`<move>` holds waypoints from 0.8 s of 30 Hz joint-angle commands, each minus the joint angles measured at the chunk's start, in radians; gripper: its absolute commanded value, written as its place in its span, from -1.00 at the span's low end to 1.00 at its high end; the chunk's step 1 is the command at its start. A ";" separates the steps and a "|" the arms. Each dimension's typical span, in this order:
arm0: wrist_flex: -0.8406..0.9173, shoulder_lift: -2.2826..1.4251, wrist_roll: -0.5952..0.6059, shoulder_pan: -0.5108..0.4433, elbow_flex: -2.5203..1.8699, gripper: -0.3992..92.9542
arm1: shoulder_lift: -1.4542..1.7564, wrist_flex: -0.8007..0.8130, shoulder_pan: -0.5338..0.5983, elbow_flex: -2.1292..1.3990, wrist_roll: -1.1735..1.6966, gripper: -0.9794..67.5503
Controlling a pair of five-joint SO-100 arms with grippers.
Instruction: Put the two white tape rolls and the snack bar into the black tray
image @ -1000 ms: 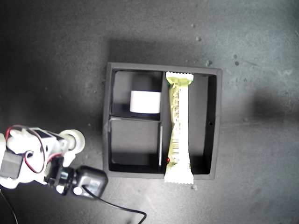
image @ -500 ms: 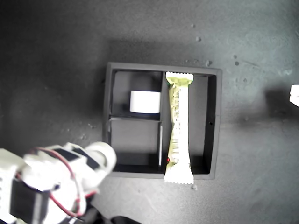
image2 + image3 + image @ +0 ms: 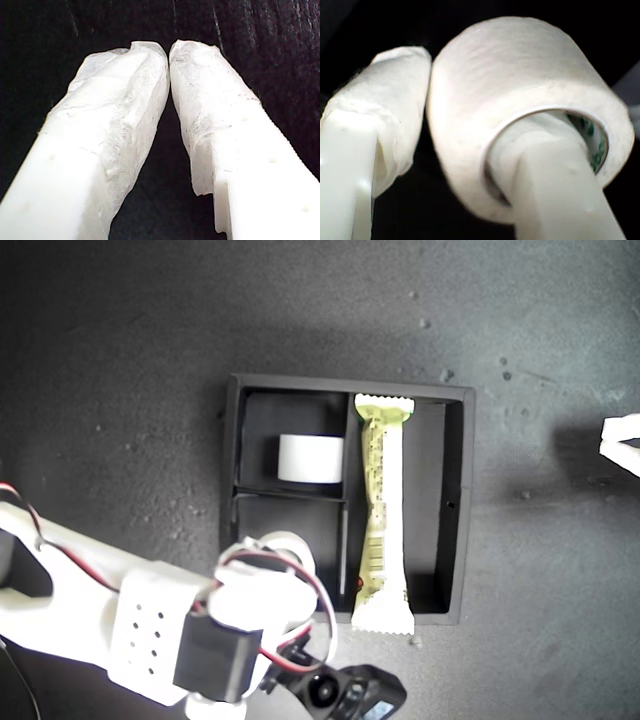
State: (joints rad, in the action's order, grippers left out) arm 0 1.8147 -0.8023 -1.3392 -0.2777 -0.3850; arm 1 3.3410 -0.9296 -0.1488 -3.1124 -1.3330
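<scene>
The black tray (image 3: 467, 502) lies in the middle of the exterior view. One white tape roll (image 3: 310, 458) rests in its upper small compartment. In the long compartment lies the snack bar (image 3: 382, 520), one crimped end over the near rim. My second gripper (image 3: 470, 115) is shut on the other white tape roll (image 3: 520, 75), one finger through its greenish core. In the exterior view this roll (image 3: 285, 544) hangs over the lower small compartment, partly hidden by the arm. My first gripper (image 3: 169, 55) is shut with nothing between its fingertips, above dark surface.
A small black camera block (image 3: 350, 695) sits at the exterior view's bottom edge below the tray. A white arm part (image 3: 625, 443) pokes in at the exterior view's right edge. Dark matte table surrounds the tray.
The second arm has swung from the exterior view's lower left toward the tray, carrying the roll over the lower small compartment. The white arm part has come further in at the right edge.
</scene>
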 commanded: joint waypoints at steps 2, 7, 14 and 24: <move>0.018 -0.012 -0.011 -0.011 0.012 -0.63 | 0.008 0.018 -0.006 -0.011 0.015 -0.98; 0.018 -0.054 0.003 -0.049 0.074 -0.57 | 0.008 0.008 -0.018 -0.011 0.023 -0.98; 0.020 -0.469 0.012 -0.046 -0.291 -0.58 | 0.008 -0.084 -0.035 -0.011 -0.006 -0.98; -0.258 -1.568 0.077 0.198 -1.528 -0.99 | 0.008 -0.336 -0.034 -0.012 -0.216 -0.95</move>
State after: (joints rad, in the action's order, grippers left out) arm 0 1.6736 -1.9804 -1.2870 -0.1273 -1.5186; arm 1 3.3410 -1.1888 -0.1994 -3.1124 -1.4880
